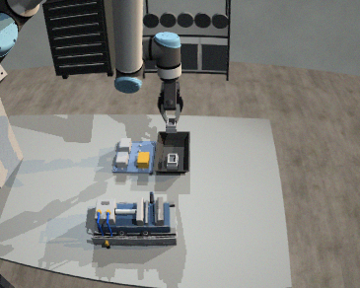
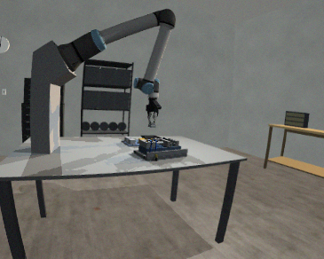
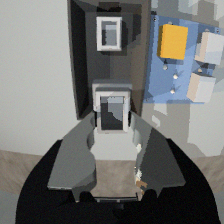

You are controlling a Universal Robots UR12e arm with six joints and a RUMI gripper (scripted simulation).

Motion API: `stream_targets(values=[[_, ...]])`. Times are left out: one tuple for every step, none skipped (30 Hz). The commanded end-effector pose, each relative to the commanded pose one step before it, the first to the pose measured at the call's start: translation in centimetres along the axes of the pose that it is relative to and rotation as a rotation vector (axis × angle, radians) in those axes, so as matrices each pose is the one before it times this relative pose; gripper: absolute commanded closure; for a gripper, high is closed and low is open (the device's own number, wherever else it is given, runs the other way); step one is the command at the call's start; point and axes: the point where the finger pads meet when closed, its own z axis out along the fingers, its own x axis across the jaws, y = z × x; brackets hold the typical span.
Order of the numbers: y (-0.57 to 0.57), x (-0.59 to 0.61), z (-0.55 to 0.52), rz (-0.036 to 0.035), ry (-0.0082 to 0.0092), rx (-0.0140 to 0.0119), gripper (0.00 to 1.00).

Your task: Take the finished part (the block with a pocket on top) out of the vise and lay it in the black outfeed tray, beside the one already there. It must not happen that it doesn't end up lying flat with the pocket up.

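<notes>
My gripper (image 1: pixel 170 123) is shut on the finished part (image 3: pixel 112 109), a grey block with a pocket on top. It holds the part in the air over the far end of the black outfeed tray (image 1: pixel 174 152). In the wrist view the part hangs between my fingers above the tray's near empty half (image 3: pixel 111 60). A second finished part (image 1: pixel 173 160) lies in the tray's front half and also shows in the wrist view (image 3: pixel 109 33). The vise (image 1: pixel 134 217) at the table's front stands with nothing between its jaws. From the side, the gripper (image 2: pixel 151 118) hangs well above the table.
A blue fixture plate (image 1: pixel 134 157) left of the tray carries two white blocks (image 1: pixel 122 151) and an orange block (image 1: pixel 143 158). A black drawer cabinet (image 1: pixel 77 36) and a shelf rack (image 1: pixel 187 35) stand behind the table. A wooden bench (image 2: pixel 300 144) stands at the far right.
</notes>
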Motion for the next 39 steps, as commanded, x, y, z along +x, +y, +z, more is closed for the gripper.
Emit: stream_targets(values=[[0.863,-0.18,-0.054,0.00163,-0.00096,0.00017,1.0],[0.129,-0.017,-0.003,0.0002,-0.00003,0.00001,1.0],[0.11,-0.015,-0.003,0.00017,-0.00003,0.00001,1.0],[0.0,0.0,0.0,0.0,0.0,0.0,1.0],[0.0,0.0,0.0,0.0,0.0,0.0,1.0],[0.092,-0.012,-0.002,0.00014,-0.00003,0.00001,1.0],[0.075,-0.01,-0.002,0.00012,-0.00002,0.00001,1.0],[0.06,-0.008,-0.002,0.00009,-0.00002,0.0,1.0],[0.046,-0.006,-0.001,0.00007,-0.00001,0.0,1.0],[0.033,-0.004,-0.001,0.00005,-0.00001,0.0,1.0],[0.023,-0.003,-0.001,0.00004,-0.00001,0.0,1.0],[0.014,-0.002,0.0,0.00002,0.0,0.0,1.0],[0.007,-0.001,0.0,0.00001,0.0,0.0,1.0],[0.003,0.0,0.0,0.0,0.0,0.0,1.0],[0.0,0.0,0.0,0.0,0.0,0.0,1.0],[0.0,0.0,0.0,0.0,0.0,0.0,1.0],[0.0,0.0,0.0,0.0,0.0,0.0,1.0],[0.0,0.0,0.0,0.0,0.0,0.0,1.0],[0.0,0.0,0.0,0.0,0.0,0.0,1.0],[0.0,0.0,0.0,0.0,0.0,0.0,1.0],[0.0,0.0,0.0,0.0,0.0,0.0,1.0],[0.0,0.0,0.0,0.0,0.0,0.0,1.0],[0.0,0.0,0.0,0.0,0.0,0.0,1.0],[0.0,0.0,0.0,0.0,0.0,0.0,1.0],[0.0,0.0,0.0,0.0,0.0,0.0,1.0],[0.0,0.0,0.0,0.0,0.0,0.0,1.0],[0.0,0.0,0.0,0.0,0.0,0.0,1.0],[0.0,0.0,0.0,0.0,0.0,0.0,1.0],[0.0,0.0,0.0,0.0,0.0,0.0,1.0],[0.0,0.0,0.0,0.0,0.0,0.0,1.0],[0.0,0.0,0.0,0.0,0.0,0.0,1.0],[0.0,0.0,0.0,0.0,0.0,0.0,1.0],[0.0,0.0,0.0,0.0,0.0,0.0,1.0],[0.0,0.0,0.0,0.0,0.0,0.0,1.0],[0.0,0.0,0.0,0.0,0.0,0.0,1.0],[0.0,0.0,0.0,0.0,0.0,0.0,1.0],[0.0,0.0,0.0,0.0,0.0,0.0,1.0],[0.0,0.0,0.0,0.0,0.0,0.0,1.0],[0.0,0.0,0.0,0.0,0.0,0.0,1.0]])
